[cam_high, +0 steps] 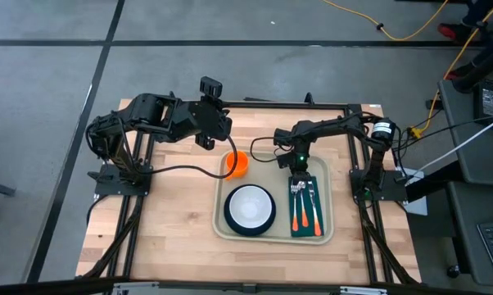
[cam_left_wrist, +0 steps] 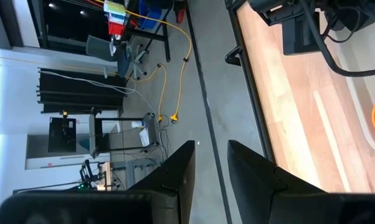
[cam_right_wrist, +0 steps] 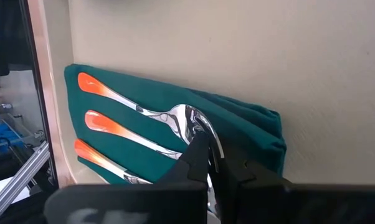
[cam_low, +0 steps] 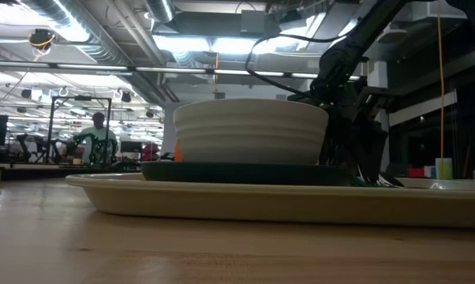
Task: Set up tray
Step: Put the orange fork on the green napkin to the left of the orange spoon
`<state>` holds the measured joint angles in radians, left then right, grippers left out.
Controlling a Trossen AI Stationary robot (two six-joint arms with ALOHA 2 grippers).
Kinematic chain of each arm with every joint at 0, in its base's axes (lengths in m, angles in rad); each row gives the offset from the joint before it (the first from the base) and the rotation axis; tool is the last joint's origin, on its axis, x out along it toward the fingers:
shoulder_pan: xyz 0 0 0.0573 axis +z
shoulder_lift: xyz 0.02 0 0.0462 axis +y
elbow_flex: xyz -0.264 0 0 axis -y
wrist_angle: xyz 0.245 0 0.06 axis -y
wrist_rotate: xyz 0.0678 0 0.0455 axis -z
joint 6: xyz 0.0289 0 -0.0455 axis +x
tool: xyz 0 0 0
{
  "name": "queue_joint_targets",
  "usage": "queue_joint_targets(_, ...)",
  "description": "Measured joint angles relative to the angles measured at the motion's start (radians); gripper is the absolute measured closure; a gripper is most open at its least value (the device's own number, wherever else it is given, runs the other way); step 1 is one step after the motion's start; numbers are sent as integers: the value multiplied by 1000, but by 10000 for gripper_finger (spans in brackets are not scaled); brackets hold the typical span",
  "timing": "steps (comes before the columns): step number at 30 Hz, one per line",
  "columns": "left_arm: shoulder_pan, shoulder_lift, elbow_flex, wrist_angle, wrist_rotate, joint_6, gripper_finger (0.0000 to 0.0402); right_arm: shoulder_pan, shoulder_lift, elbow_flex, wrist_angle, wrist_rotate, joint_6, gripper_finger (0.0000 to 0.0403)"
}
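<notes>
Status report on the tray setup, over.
Left end effector open, clear of tray. Right end effector shut on spoon over napkin. Tray holds plate, bowl, orange cup. Nothing blocking.

Cream-beige tray point(cam_high: 220, 220) — rounded corners, shallow rim — lies flat on the table.

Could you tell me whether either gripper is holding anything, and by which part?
The right gripper pinches the spoon by its bowl. The left gripper holds nothing.
</notes>
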<state>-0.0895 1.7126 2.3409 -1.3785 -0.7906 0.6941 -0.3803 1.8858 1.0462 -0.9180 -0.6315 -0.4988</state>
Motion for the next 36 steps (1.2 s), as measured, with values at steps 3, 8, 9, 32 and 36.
queue_joint_targets(3,0,0,0,0,0,0,313,6,0,0,-1,3,0,395)
queue_joint_targets(8,0,0,0,0,0,0,313,30,0,0,-4,10,-4,396)
queue_joint_targets(9,0,0,0,0,0,0,313,36,0,0,-5,11,-5,396)
queue_joint_targets(32,0,0,0,0,0,0,313,67,4,75,-34,47,-27,388)
queue_joint_targets(36,0,0,0,0,0,-1,313,67,4,75,-16,68,-9,358)
